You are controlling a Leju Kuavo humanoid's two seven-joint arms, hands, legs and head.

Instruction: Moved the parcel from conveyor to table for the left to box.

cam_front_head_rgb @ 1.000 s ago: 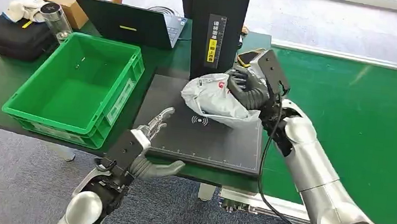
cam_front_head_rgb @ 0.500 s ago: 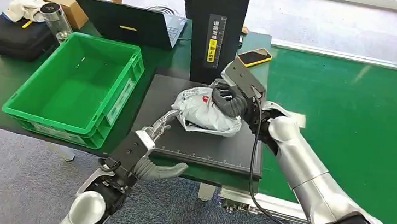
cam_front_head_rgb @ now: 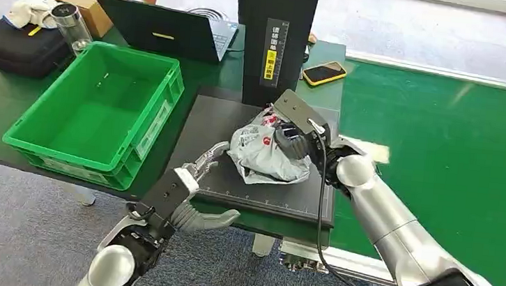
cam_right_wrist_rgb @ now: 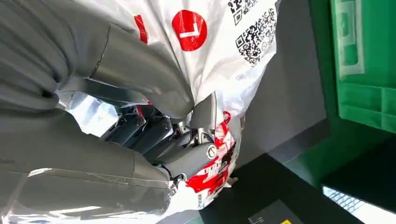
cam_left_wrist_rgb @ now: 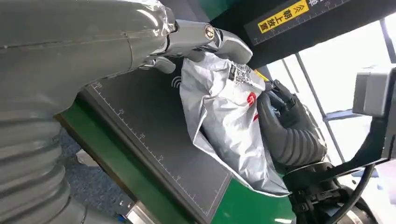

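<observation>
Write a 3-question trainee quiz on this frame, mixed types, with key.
1. True or false: the parcel lies inside the crate.
2. Which hand grips the parcel? A) left hand B) right hand C) neither
3. Fill in: the parcel rests on the black ____.

Key: 1 false; 2 B; 3 pad.
</observation>
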